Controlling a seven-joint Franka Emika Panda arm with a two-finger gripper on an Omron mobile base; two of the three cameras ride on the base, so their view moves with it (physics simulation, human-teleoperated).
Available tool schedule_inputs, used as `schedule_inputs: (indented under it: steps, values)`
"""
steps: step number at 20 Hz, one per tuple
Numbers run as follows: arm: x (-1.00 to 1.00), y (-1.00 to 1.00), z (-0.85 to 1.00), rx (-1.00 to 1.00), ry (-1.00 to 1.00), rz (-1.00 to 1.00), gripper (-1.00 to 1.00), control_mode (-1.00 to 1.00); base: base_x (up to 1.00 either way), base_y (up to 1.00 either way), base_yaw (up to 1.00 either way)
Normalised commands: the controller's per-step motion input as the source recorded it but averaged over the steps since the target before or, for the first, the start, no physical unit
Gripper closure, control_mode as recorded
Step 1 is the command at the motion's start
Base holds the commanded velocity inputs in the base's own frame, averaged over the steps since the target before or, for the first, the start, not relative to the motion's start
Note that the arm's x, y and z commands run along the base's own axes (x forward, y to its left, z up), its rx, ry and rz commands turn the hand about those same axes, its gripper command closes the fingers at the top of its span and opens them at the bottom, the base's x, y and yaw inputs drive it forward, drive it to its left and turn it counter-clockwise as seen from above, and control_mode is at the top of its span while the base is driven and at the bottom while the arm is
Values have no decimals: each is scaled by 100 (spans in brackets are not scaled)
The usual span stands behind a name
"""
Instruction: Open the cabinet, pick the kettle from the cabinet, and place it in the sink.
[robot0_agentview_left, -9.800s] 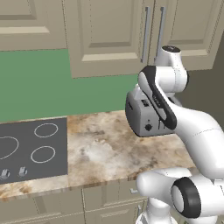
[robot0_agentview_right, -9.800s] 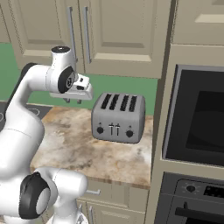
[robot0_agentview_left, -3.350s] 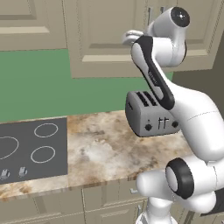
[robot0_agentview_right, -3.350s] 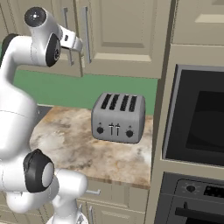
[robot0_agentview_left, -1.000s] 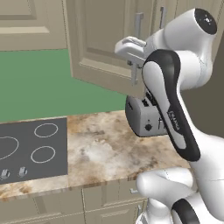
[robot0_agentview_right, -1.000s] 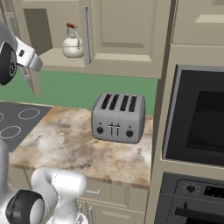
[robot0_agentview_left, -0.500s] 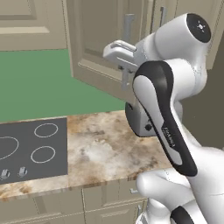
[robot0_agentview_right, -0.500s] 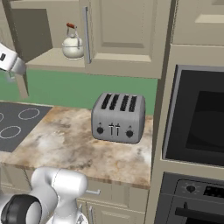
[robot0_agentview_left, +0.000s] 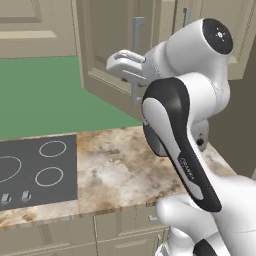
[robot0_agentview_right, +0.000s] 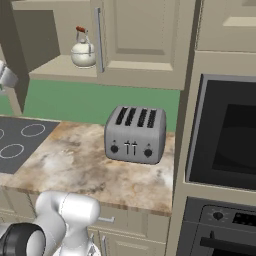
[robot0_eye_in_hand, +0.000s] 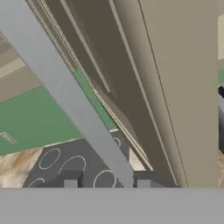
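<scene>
From the hand view I see my gripper (robot0_eye_in_hand: 107, 183) with its two dark fingertips (robot0_eye_in_hand: 71, 182) parted, the silver handle (robot0_eye_in_hand: 70, 98) of the cabinet (robot0_eye_in_hand: 175, 78) door running up and away between them; I cannot tell whether either tip touches the bar. Beyond the fingers lie the black cooktop (robot0_eye_in_hand: 74, 164) and the green wall. In the left base view the gripper (robot0_agentview_left: 131, 62) sits at the swung-out left door (robot0_agentview_left: 107, 50), its fingers around that door's handle, with the marbled counter (robot0_agentview_left: 120, 170) below. In the right base view the cabinet (robot0_agentview_right: 140, 40) stands open on its left side, and the kettle (robot0_agentview_right: 83, 51) rests upright on the shelf inside, well apart from my fingers, just beside the closed door's handle. The toaster (robot0_agentview_right: 134, 133) sits on the counter below it.
</scene>
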Motion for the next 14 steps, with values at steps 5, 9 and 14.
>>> schedule_inputs:
  steps: [5,9,14]
  values:
    - [-48,-4,-2,0,0,-1,-100,-100,0,0,0]
    - [-56,-15,-3,2,0,0,-100,-100,0,0,0]
    - [-40,-36,-1,14,0,1,-100,-100,0,0,0]
